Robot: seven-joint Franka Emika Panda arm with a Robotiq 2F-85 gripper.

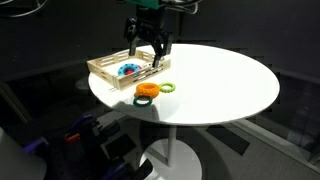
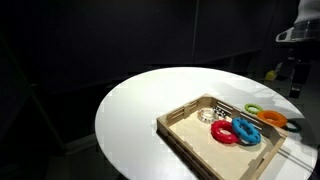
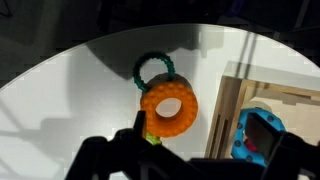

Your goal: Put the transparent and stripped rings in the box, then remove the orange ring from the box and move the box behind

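Box (image 2: 180, 143): open wooden tray on the round white bench (image 2: 140, 120), near its edge.

Contents, per exterior view: clear ring (image 2: 208, 113) at the far corner, red ring (image 2: 224, 133) in the middle, and blue ring (image 2: 246, 128) just beside the red one, apparently touching it. The black-and-white striped ring lies next to the clear ring.

Orange ring (image 3: 168, 105): out of the box, flat on the bench (image 3: 80, 100), just beside the box (image 3: 225, 110) wall. Green ring (image 3: 153, 70) lies against its far side; the rims look to be touching. Both exterior views agree: orange ring (image 1: 147, 91) and green ring (image 1: 166, 88) sit on the bench (image 1: 230, 85) beside the box (image 1: 112, 80).

Gripper (image 1: 148, 58): above the rings outside the box, near its side wall, jaws released and spread wide, nothing between them.

Hard to read:
- Wrist view: the blue ring (image 3: 260, 135) is partly covered by the dark gripper body along the bottom edge. A piece of the red ring shows through the blue ring's hole; the clear ring falls outside the frame.
- Wrist view: a small yellow-green bit (image 3: 150, 138) shows under the orange ring, half hidden; it cannot be identified.
- Exterior view: only a slice of the arm (image 2: 295, 40) shows at the right edge.
- Surroundings are dark in all views.
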